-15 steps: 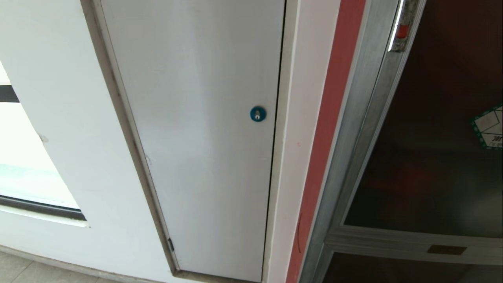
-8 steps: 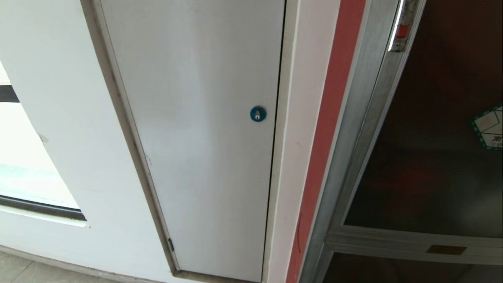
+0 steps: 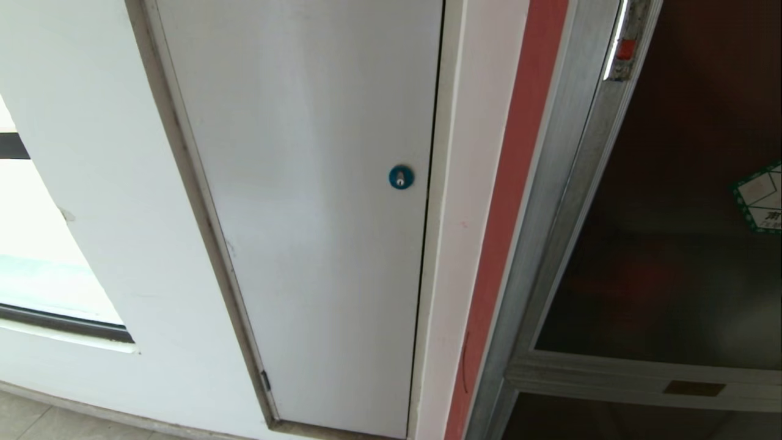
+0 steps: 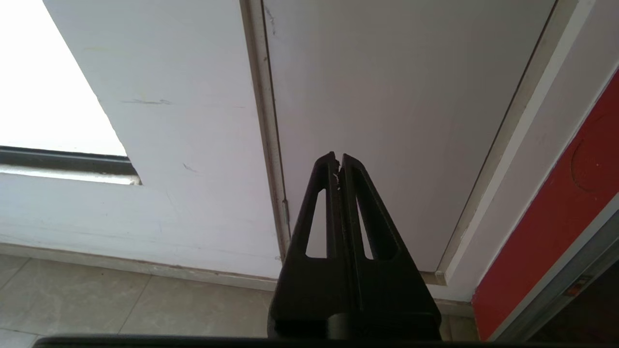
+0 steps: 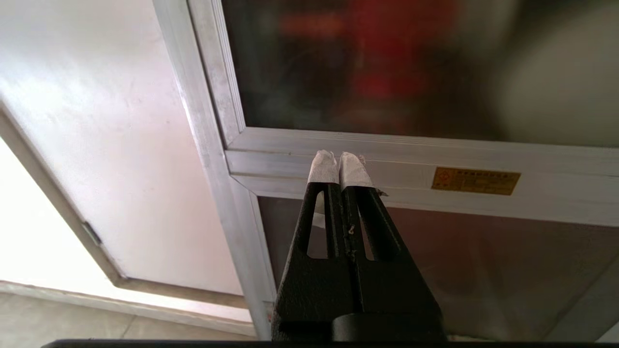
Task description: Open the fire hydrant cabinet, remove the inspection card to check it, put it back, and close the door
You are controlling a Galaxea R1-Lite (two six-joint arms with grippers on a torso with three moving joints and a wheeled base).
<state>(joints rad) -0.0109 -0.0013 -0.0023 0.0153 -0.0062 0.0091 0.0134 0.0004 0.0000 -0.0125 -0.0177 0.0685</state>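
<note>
The door (image 3: 666, 201) of the fire hydrant cabinet (image 3: 553, 201) is shut, so opening comes first. The clenched, empty right claw (image 5: 339, 159) faces its lower frame; the left claw (image 4: 337, 159), also clenched, idles. Next it must reach the red latch (image 3: 624, 49).

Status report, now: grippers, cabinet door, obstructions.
Left gripper shut, empty. Right gripper shut, empty, facing the door frame's lower rail. Door closed, red latch untouched. No obstruction seen.

Blown-out window (image 3: 36, 281) glare, blurred glass.
</note>
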